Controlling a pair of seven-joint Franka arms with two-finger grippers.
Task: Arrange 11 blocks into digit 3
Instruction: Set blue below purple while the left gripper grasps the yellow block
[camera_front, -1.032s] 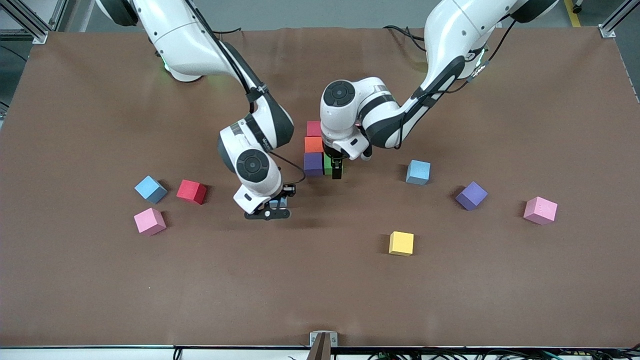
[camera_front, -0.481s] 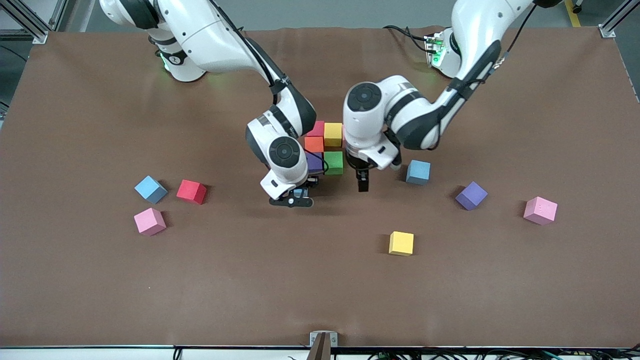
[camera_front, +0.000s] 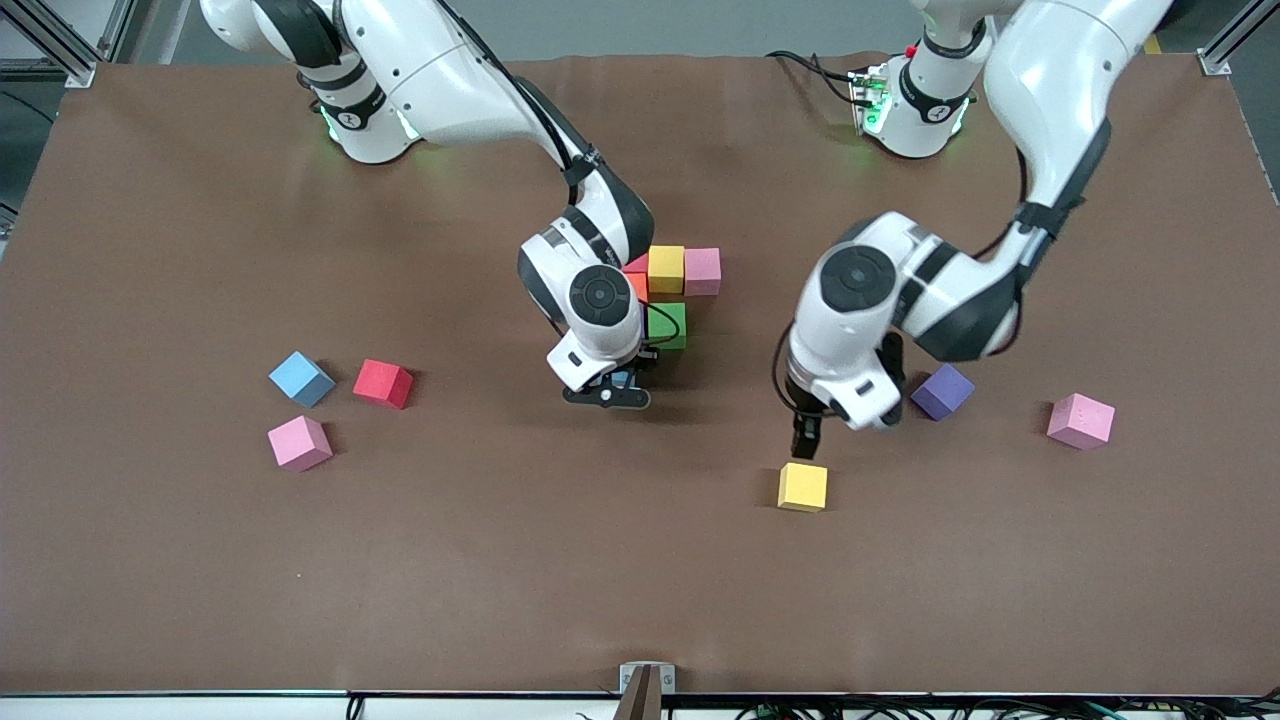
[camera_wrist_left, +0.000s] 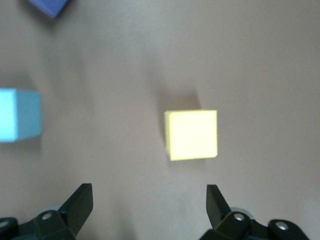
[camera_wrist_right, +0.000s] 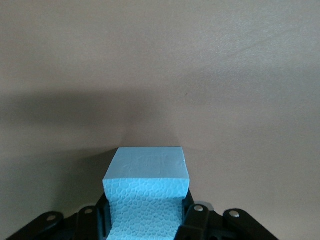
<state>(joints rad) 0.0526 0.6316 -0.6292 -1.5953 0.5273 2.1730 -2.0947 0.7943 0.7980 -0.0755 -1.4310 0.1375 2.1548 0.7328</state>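
The started digit 3 is a cluster mid-table: yellow (camera_front: 666, 268), pink (camera_front: 702, 270) and green (camera_front: 668, 322) blocks, with red (camera_front: 637, 263) and orange (camera_front: 637, 285) partly hidden by the right arm. My right gripper (camera_front: 615, 388) (camera_wrist_right: 147, 222) is shut on a light blue block (camera_front: 621, 380) (camera_wrist_right: 147, 175), just over the table beside the green block. My left gripper (camera_front: 806, 436) (camera_wrist_left: 148, 192) hangs open above a loose yellow block (camera_front: 802, 487) (camera_wrist_left: 192, 135), with nothing between its fingers.
Loose blocks toward the right arm's end: light blue (camera_front: 300, 378), red (camera_front: 383, 382), pink (camera_front: 299, 442). Toward the left arm's end: purple (camera_front: 943, 391), pink (camera_front: 1080, 420). Another light blue block (camera_wrist_left: 19, 114) shows in the left wrist view, hidden under the left arm in the front view.
The left arm left the cluster and swung toward the front camera, over the yellow block; a pink block now shows in the cluster. The right gripper carried its light blue block toward the green block.
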